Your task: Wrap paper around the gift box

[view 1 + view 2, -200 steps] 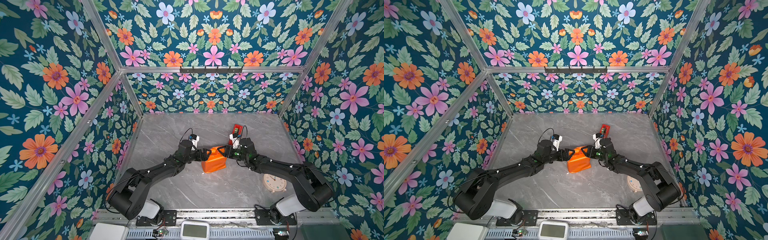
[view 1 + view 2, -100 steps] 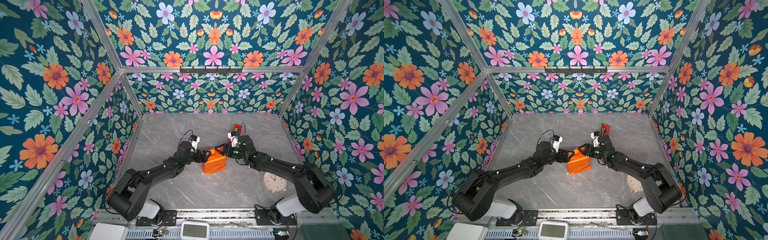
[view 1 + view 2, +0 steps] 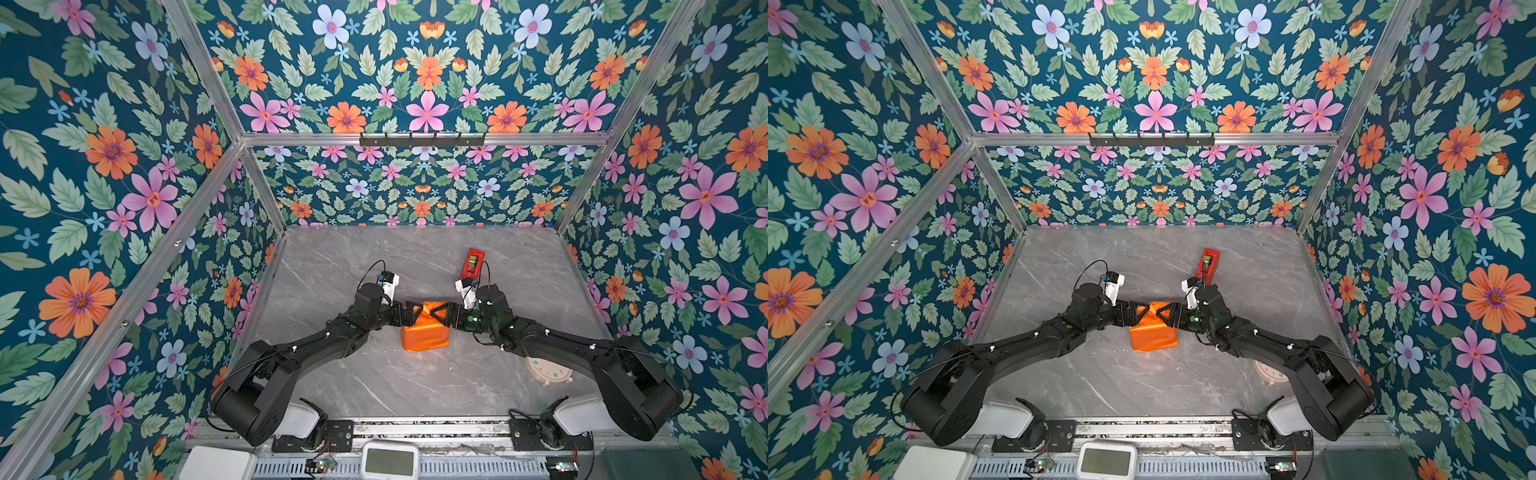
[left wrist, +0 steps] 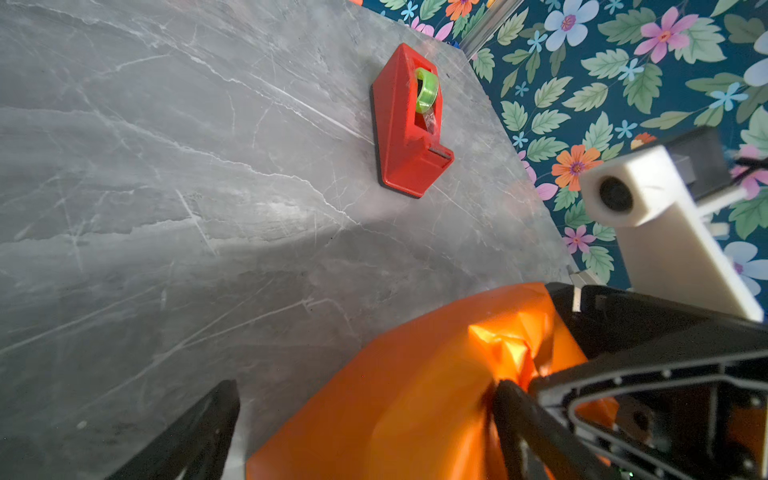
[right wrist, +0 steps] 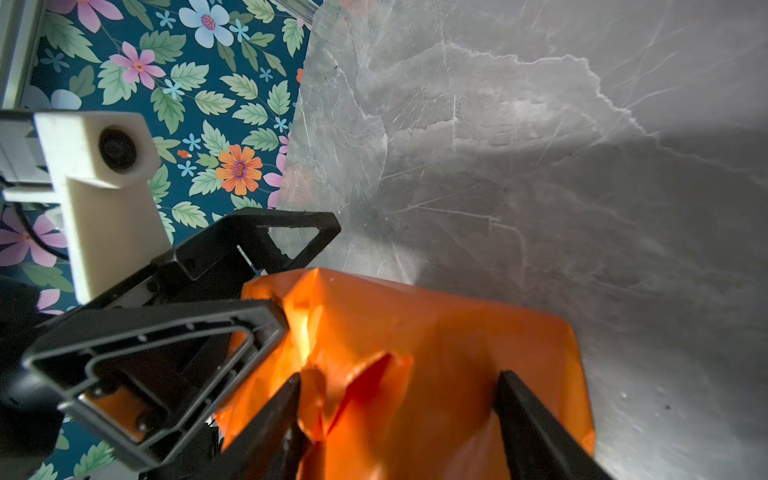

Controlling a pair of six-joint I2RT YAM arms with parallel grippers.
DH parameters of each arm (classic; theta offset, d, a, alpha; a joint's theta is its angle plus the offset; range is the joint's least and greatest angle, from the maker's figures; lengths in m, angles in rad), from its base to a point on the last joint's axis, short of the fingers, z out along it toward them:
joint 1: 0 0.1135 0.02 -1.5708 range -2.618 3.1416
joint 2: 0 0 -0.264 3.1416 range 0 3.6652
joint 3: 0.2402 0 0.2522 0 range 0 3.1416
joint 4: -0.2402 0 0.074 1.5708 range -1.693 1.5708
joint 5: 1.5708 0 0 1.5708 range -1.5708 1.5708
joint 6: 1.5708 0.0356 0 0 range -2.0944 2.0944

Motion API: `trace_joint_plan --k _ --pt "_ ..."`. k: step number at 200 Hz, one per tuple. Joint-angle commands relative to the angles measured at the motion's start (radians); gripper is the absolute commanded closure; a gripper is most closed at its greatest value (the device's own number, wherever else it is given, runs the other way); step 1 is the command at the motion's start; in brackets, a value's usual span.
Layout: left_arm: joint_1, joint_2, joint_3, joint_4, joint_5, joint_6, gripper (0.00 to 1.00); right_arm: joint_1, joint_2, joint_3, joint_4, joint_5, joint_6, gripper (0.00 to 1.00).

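Orange paper (image 3: 426, 338) hides the gift box mid-frame; left hand (image 3: 413, 314) and right hand (image 3: 439, 314), both released, tuck end folds; next needs tape (image 4: 427, 89).

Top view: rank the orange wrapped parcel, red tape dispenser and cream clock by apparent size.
1. orange wrapped parcel, clearly largest.
2. cream clock, though the right arm hides part of it.
3. red tape dispenser; it sits farther back, so its rank below the clock is unsure.
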Motion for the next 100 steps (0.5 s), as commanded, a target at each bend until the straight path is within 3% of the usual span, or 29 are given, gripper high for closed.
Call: trace_joint_plan --k 1,61,100 --pt "0.001 -0.020 -0.004 0.018 0.064 -0.059 0.02 0.011 -0.001 -0.017 -0.140 0.021 -0.016 0.30" --pt "-0.010 -0.066 -0.053 -0.076 0.169 -0.041 0.00 0.020 0.002 -0.028 -0.125 0.057 -0.014 0.30" --pt "-0.011 -0.067 -0.077 -0.176 0.139 0.040 0.00 0.020 -0.019 -0.002 -0.142 0.065 -0.028 0.30"
